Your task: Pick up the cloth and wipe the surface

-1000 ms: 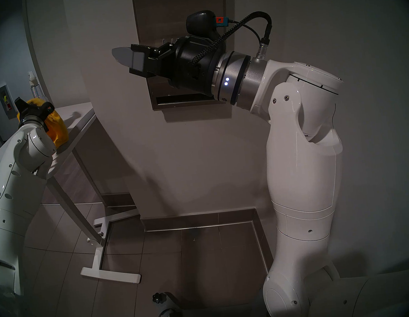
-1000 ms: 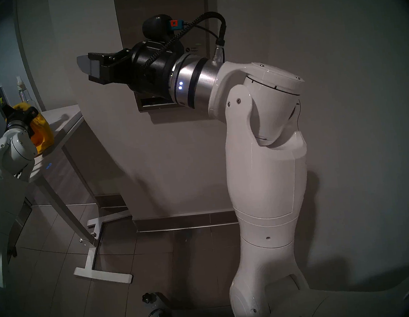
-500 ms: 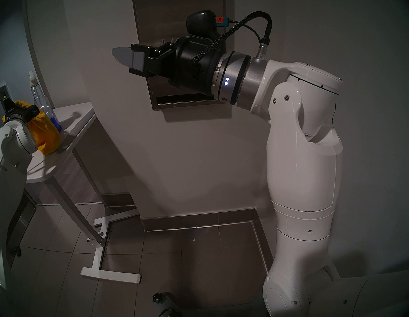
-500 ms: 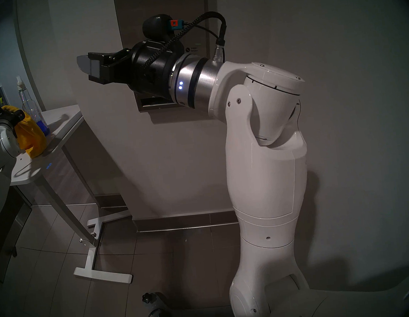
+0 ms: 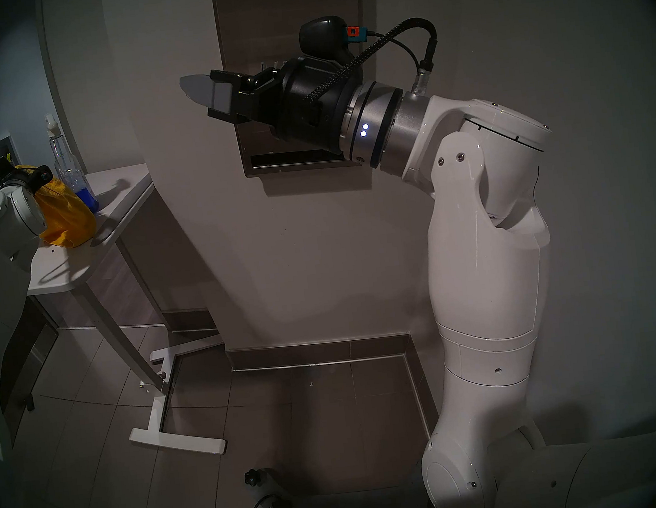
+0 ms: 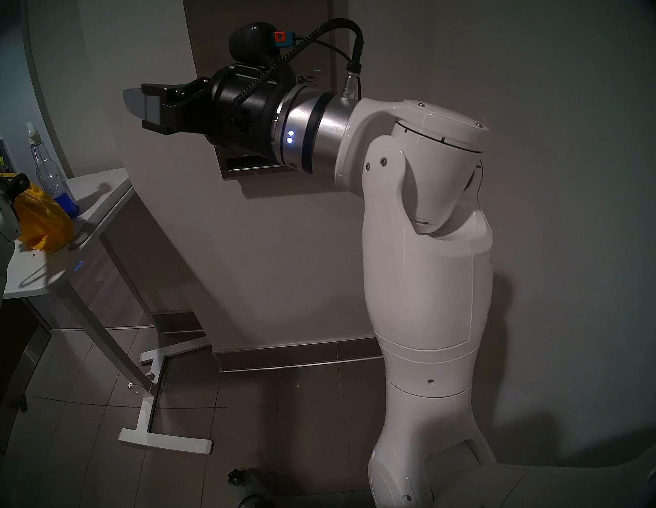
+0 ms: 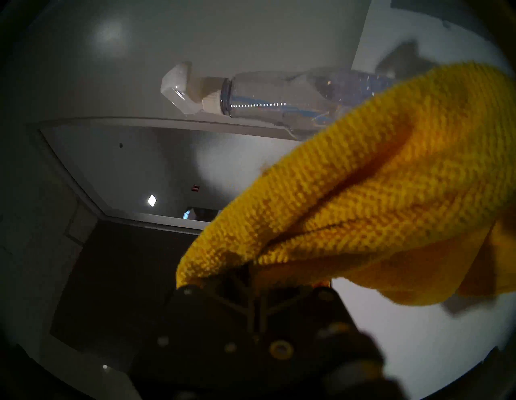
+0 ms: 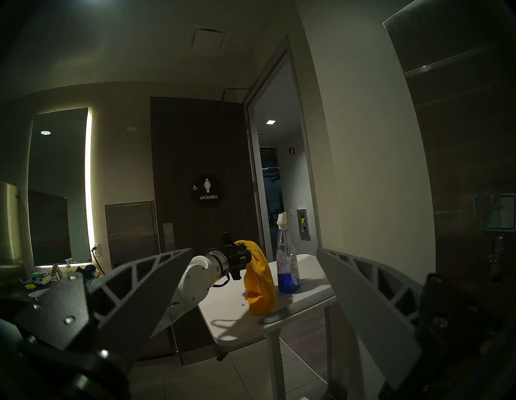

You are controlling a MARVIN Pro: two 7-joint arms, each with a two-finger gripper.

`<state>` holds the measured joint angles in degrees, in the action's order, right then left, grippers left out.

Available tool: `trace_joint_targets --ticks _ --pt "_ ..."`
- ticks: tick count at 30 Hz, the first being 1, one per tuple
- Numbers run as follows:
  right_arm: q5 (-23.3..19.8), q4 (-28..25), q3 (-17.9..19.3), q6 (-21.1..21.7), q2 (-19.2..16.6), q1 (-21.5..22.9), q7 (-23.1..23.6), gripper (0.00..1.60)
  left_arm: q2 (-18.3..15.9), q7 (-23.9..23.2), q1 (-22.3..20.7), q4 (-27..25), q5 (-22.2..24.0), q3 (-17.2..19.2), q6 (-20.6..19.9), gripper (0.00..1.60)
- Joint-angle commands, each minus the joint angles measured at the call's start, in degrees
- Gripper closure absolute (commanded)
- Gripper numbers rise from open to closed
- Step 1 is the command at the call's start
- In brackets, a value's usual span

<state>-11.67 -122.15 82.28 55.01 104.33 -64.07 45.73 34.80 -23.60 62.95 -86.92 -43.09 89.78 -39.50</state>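
Observation:
My left gripper (image 5: 25, 176) is shut on the top of the mustard-yellow cloth (image 5: 68, 218), which hangs down over the white table (image 5: 121, 188). I cannot tell whether its lower end touches the top. The cloth covers the centre and right of the left wrist view (image 7: 363, 195) and hides the fingertips. It also shows in the right wrist view (image 8: 259, 282). My right gripper (image 5: 206, 95) is open and empty, held high in front of the brushed steel dispenser panel (image 5: 284, 10) on the wall. The panel is at the right edge of the right wrist view (image 8: 474, 139).
A clear spray bottle (image 5: 67, 170) with blue liquid stands on the table just right of the cloth. The table's legs and foot (image 5: 176, 441) stand on the tiled floor. An open doorway (image 8: 276, 181) lies behind the table.
My left arm has drawn back to the left and slightly up with the cloth, uncovering the spray bottle. The right arm has not moved.

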Motion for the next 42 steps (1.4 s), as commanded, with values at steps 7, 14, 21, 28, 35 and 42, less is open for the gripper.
trace_joint_targets --ticks 7,14,21,28,35,42 --pt "-0.11 -1.2 0.14 -0.27 0.17 0.95 0.04 0.09 0.11 0.91 5.18 -5.88 -0.07 4.04 -6.7 1.6" --pt "-0.11 -1.19 0.14 -0.27 0.19 0.93 0.04 0.09 -0.16 0.28 6.57 -6.68 0.64 5.03 -7.23 0.0" --pt "-0.12 -1.17 0.13 -0.28 0.19 0.92 0.03 0.09 3.07 -1.33 5.16 -7.58 5.46 8.56 -7.01 0.0" --pt "-0.15 -1.1 0.12 -0.29 0.19 0.89 0.03 0.09 6.77 -3.61 2.09 -7.93 15.13 14.11 -9.45 1.6" --pt "-0.17 -1.12 0.12 -0.29 0.18 0.9 0.02 0.09 10.17 -2.97 -1.2 -6.13 18.69 19.37 -10.2 0.0" --pt "-0.17 -1.16 0.13 -0.29 0.17 0.92 0.0 0.09 9.92 0.74 -2.27 -4.74 17.34 18.78 -8.82 0.0"
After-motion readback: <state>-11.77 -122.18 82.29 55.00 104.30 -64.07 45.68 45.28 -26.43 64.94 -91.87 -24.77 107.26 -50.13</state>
